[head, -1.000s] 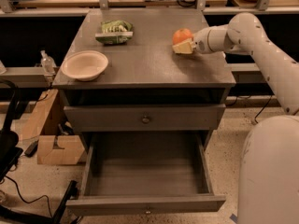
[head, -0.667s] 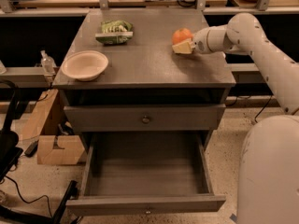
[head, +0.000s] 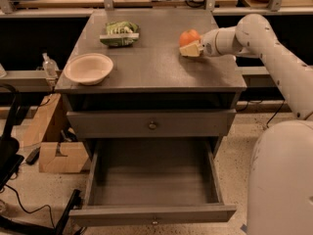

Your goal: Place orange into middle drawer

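One orange [head: 189, 36] against jaws, on cabinet top [head: 156, 65], middle drawer [head: 151, 182] open

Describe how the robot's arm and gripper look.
The arm is glossy white, built of smooth rounded tubular segments, with no cables visible. The gripper, at the round orange fruit on the grey cabinet top, is a paler cream-yellow block.

One high camera before the cabinet [head: 151, 70], angled downward, fairly near, hand [head: 189, 49] at the top's right rear.
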Tool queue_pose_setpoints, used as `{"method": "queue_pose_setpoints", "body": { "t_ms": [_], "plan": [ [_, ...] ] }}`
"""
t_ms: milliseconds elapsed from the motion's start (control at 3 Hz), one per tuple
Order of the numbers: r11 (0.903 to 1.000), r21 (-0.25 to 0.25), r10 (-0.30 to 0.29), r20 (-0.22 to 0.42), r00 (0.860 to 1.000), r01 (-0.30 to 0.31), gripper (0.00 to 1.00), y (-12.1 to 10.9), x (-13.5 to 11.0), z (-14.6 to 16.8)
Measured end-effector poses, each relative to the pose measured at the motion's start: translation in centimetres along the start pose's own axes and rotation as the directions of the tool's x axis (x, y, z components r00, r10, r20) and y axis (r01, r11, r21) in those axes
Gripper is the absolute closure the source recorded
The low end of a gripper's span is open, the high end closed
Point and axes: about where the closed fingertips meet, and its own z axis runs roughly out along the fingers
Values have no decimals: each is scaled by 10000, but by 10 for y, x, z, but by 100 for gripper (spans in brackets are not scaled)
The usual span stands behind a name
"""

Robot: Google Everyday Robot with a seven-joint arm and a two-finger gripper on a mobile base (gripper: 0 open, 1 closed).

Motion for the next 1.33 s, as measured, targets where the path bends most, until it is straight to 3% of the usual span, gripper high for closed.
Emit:
{"method": "queue_pose_setpoints", "body": {
  "t_ms": [333,667,1000,1333],
  "plan": [
    [9995,-162,-265,156,9995,267,100,2,-16,-2],
    [9951,-377,-874,876,9923,910,100,6,-63,-28],
    [9900,-594,-1192,1359,9835,1282,100,16,-83,-58],
    [9881,-294,-1454,1424,9791,1510,100,24,-93,-115]
  ]
}}
